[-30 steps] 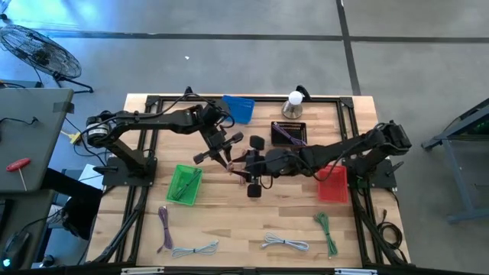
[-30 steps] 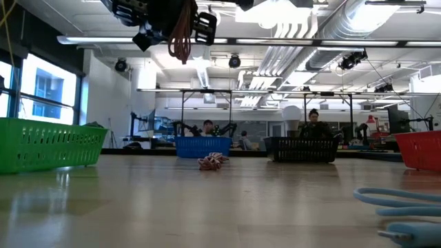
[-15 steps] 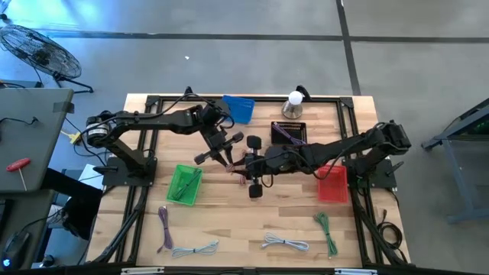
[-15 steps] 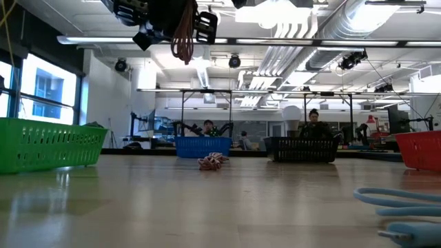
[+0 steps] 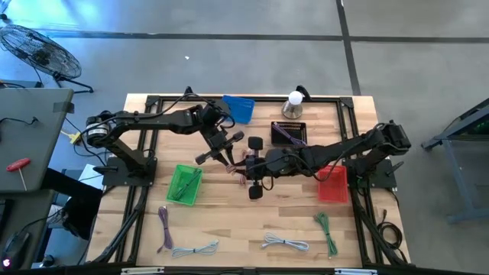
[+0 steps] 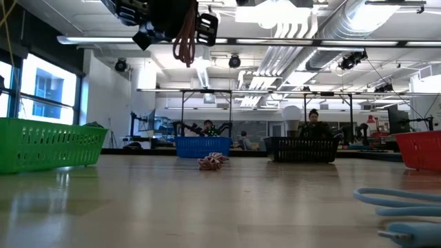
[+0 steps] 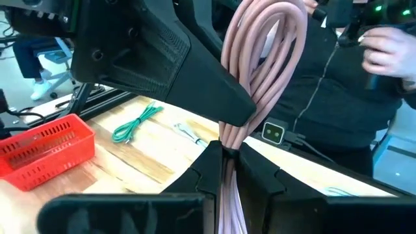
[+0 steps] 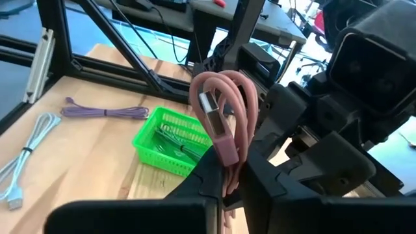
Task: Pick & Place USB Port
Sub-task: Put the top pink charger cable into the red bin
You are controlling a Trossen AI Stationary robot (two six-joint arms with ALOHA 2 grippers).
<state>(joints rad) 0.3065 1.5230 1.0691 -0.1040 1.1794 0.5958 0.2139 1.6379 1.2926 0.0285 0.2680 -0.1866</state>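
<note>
A coiled pink USB cable hangs in the air above the table's middle, between my two grippers. My left gripper comes from the left and is shut on the bundle. My right gripper comes from the right and is shut on the same bundle, where the silver USB plug sticks out past its fingers. In the low view the cable's loop dangles below the dark grippers, high above the table top. My left gripper pinches several strands of the coil between its two fingers, which come nearly level from the table's left. The loop stands out beyond the fingertips, clear of the table. My right gripper pinches the bundle just below the plug between its two fingers. They come nearly level from the table's right. The plug end and a short loop reach past the fingertips; the cable is lifted clear.
Four baskets stand around the middle: green, blue, black and red. Along the near edge lie a purple, a pale blue, a white and a green cable. A red-white coil lies mid-table.
Both arms have kept their places with the cable held up between them. In the high view my right gripper's fingers have drawn together on the cable's plug end, and its wrist has rolled slightly.
</note>
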